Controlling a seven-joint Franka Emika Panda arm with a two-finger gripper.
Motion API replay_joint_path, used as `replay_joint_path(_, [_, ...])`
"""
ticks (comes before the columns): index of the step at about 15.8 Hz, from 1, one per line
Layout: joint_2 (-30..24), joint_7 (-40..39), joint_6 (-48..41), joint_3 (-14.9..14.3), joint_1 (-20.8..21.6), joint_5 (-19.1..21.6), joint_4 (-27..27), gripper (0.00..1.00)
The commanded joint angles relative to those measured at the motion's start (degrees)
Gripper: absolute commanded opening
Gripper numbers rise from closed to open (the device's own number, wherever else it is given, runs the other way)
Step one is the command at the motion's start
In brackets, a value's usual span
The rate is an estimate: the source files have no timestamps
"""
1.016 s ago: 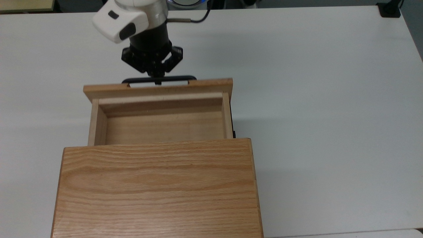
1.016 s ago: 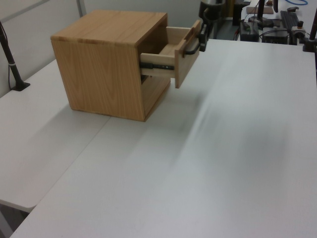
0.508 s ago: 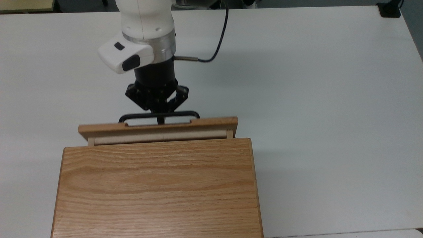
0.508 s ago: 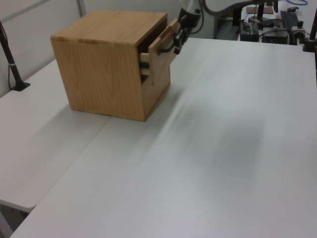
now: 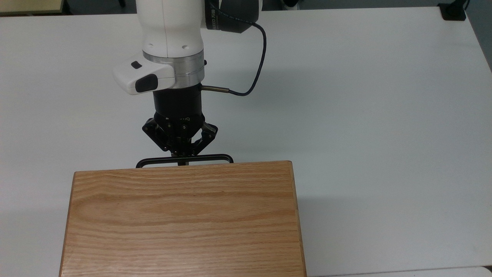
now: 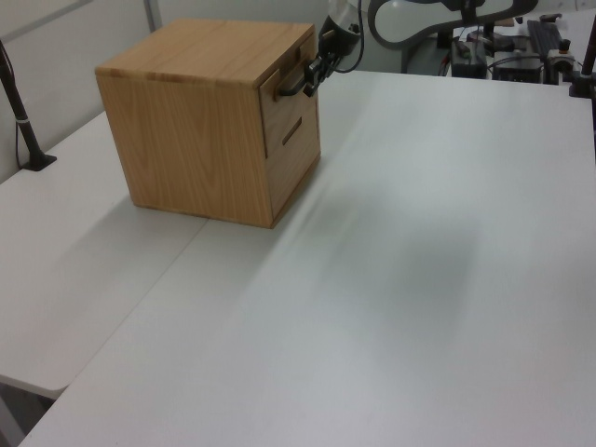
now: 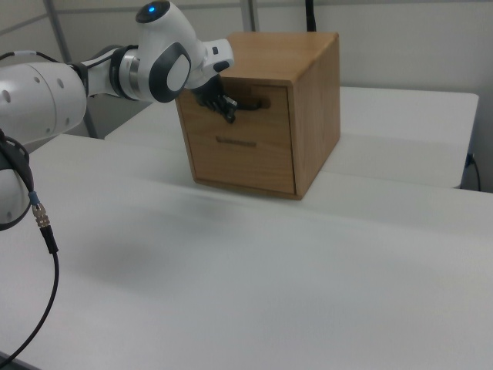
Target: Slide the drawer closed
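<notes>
Drawer (image 6: 291, 82) first: it sits all the way inside the cabinet (image 5: 184, 219) now, at the top of the cabinet's front. Half a second ago a thin strip of it was poking out, and a second ago I could look right down into its empty box. Now, in the top view, only its black handle (image 5: 207, 158) sticks out past the cabinet's edge.

My fingers (image 5: 173, 149) are pinched shut on the middle of that handle bar. My gripper (image 5: 180, 156) points at the cabinet front, and my black wrist and white arm (image 5: 171, 34) stretch back from it, away across the white table (image 5: 365, 115). My arm has moved in toward the cabinet along with the drawer.

In the left view, the drawer front looks flat with the front of the cabinet, and I see no gap or dark rail at its side. In the right view, my gripper (image 7: 223, 104) is at the top handle, with another handle (image 7: 237, 142) lower down on the front, untouched.

So I think the sliding part is done. What I think is left is to let go of the handle and pull my arm back without dragging the drawer open again.
</notes>
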Motion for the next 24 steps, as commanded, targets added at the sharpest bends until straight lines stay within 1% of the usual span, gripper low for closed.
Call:
replay_joint_path(1, [1.48,2.67,6.06,-2.01,1.76,0.1,1.88,0.0])
replay_joint_path(3, [0.25,2.49,5.1,-1.92,1.76,-1.38,1.01,0.0])
replay_joint_path(4, [-1.49,2.49,3.62,-1.84,1.67,-2.0,-0.56,0.0])
replay_joint_path(7, [-7.99,2.14,-4.89,-1.31,1.58,-2.1,-7.5,0.0])
replay_joint_path(8, [-10.54,1.7,-8.84,-1.05,1.49,-2.1,-9.96,0.04])
replay_joint_path(9, [-13.18,0.39,-13.4,-0.96,1.49,-2.01,-12.07,0.12])
replay_joint_path(10, [-15.9,-1.19,-18.32,-0.96,1.49,-2.01,-14.36,0.25])
replay_joint_path(11, [-18.62,-2.51,-22.9,-0.96,1.58,-2.01,-16.21,0.43])
replay_joint_path(12, [-21.26,-2.52,-27.21,-0.96,1.58,-2.01,-17.79,0.57])
replay_joint_path(14, [-25.84,-2.17,-33.46,-0.87,1.67,-2.1,-20.78,0.77])
replay_joint_path(16, [-30.14,-2.08,-36.64,-0.87,1.58,-2.1,-24.2,0.97])
replay_joint_path(17, [-32.08,-2.08,-37.35,-0.87,1.58,-2.1,-25.61,1.0])
replay_joint_path(19, [-34.46,-2.08,-39.63,-0.87,1.67,-2.1,-26.86,1.0])
replay_joint_path(24, [-34.03,-2.34,-39.73,-0.78,1.49,-2.36,-26.68,1.0])
